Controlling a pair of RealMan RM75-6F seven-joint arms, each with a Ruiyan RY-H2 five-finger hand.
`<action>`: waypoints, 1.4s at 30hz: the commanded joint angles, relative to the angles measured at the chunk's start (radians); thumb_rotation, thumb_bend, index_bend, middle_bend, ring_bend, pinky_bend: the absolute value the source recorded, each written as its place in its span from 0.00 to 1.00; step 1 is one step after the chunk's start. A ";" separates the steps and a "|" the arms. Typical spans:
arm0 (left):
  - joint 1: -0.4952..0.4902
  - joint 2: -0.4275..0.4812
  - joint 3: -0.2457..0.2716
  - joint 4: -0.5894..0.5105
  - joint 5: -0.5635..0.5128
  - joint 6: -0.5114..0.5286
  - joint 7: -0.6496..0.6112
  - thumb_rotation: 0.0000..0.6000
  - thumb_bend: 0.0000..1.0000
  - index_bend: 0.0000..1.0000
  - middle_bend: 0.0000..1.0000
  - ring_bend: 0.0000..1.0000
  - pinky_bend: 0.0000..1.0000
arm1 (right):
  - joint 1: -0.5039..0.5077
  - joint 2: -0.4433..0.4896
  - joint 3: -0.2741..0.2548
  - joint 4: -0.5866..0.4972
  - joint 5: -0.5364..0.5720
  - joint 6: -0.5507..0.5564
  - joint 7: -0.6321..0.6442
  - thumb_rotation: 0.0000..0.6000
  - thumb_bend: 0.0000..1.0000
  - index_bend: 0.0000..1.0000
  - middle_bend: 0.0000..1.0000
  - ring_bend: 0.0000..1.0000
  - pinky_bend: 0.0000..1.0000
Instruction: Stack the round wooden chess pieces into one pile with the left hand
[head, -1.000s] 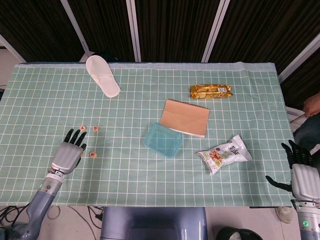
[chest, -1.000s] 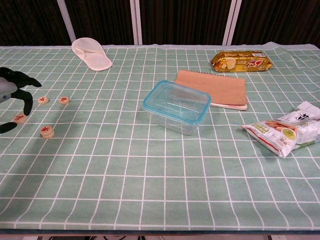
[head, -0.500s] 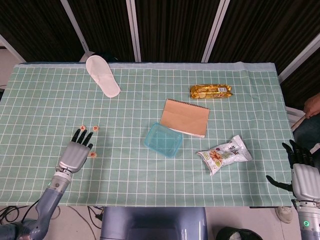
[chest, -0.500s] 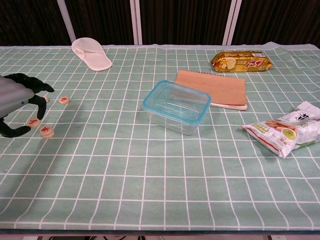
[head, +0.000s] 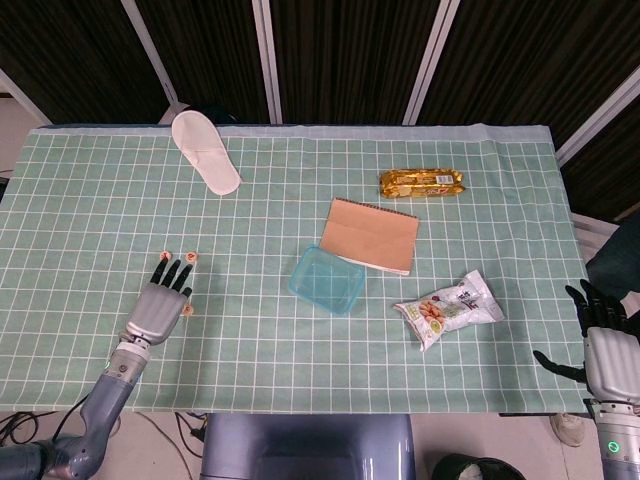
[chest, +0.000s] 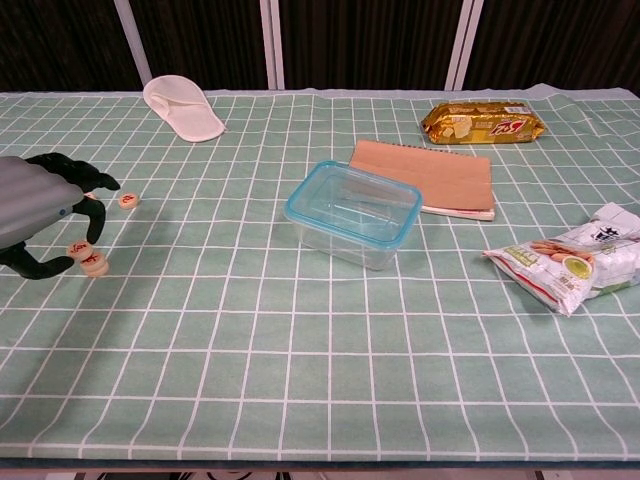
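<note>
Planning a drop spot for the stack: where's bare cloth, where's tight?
Free: the near strip from the left hand across to the snack bag, and the stretch between the slipper and notebook. Crowded: the chess pieces under the left hand, and the clear container overlapping the notebook.

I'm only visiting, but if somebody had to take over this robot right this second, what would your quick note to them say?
Left hand: low over the chess pieces, fingers curved around one piece; I cannot tell whether it actually grips it.
Right hand: open, holding nothing, off to the right, away from the pieces.
Pieces: that one sits against a stack of two; two more pieces lie apart beyond the fingertips.
Done: two pieces stacked.
Left: add the other three pieces to that stack.
</note>
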 joint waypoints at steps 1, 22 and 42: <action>-0.001 -0.002 0.000 0.001 0.000 0.001 0.002 1.00 0.36 0.46 0.08 0.00 0.07 | 0.000 0.000 0.000 0.000 0.000 0.000 0.000 1.00 0.20 0.11 0.00 0.06 0.00; -0.013 -0.021 0.004 0.006 -0.016 0.006 0.033 1.00 0.36 0.44 0.08 0.00 0.07 | 0.000 0.003 0.000 -0.001 0.004 -0.004 0.006 1.00 0.20 0.11 0.00 0.06 0.00; -0.014 -0.027 0.014 0.004 -0.007 0.019 0.042 1.00 0.36 0.42 0.08 0.00 0.07 | 0.000 0.003 0.000 -0.003 0.004 -0.005 0.005 1.00 0.20 0.11 0.00 0.06 0.00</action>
